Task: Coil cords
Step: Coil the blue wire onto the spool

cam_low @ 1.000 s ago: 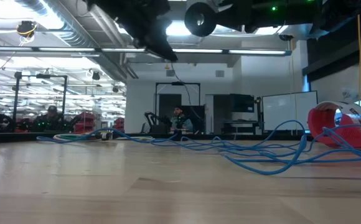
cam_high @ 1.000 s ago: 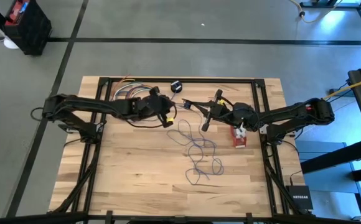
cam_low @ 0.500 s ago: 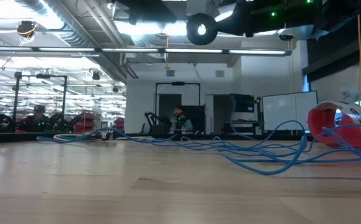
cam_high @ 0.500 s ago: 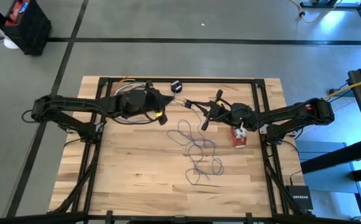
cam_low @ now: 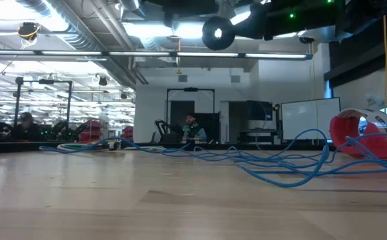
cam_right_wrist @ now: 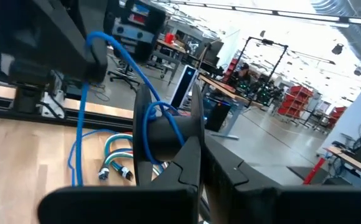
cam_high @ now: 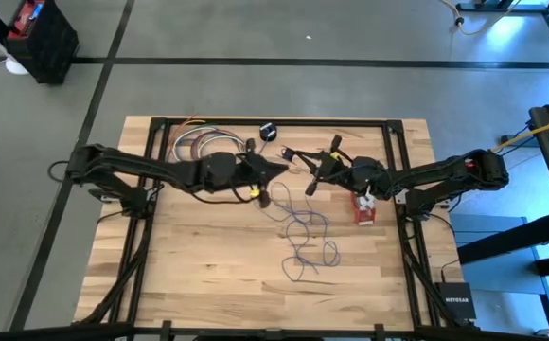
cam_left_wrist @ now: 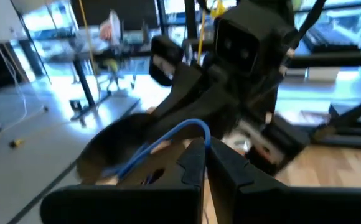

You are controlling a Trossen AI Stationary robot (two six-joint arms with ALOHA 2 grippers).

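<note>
The thin bluish-purple cord (cam_high: 301, 230) lies in loose loops on the wooden table, and its far part rises to both grippers. Its black puck (cam_high: 268, 131) rests on the table near the far edge. The red-and-white bundle (cam_high: 363, 209) lies on the table at the right. My left gripper (cam_high: 274, 169) and my right gripper (cam_high: 309, 163) face each other above the table's far middle, a short gap apart, the left shut on the cord, the right on a small black spool. In the left wrist view the right gripper (cam_left_wrist: 168, 59) stands close ahead. My left gripper pinches the cord between its two fingertips; a small arch of cord (cam_left_wrist: 190, 126) stands right at the tips. The fingers come about level from the table's left. The cord there is lifted clear and falls slack to the table. My right gripper holds the spool, with the cord looped about it, at its fingertips. The fingers come about level from the table's right. From there a strand (cam_right_wrist: 99, 46) runs up toward the left gripper and another (cam_right_wrist: 76, 158) hangs slack to the table.
A bundle of coloured cords (cam_high: 197, 145) lies at the far left of the table. Two plug ends (cam_right_wrist: 115, 171) lie on the wood by those cords. Black frame bars (cam_high: 395, 161) run along the table's edges. The near half of the table is bare wood but for the cord's loops.
My left gripper first drew back a little toward the table's left edge, then went right toward my right gripper and now stands close to it. My right gripper has kept its place. The cord's loops on the table lie as before.
</note>
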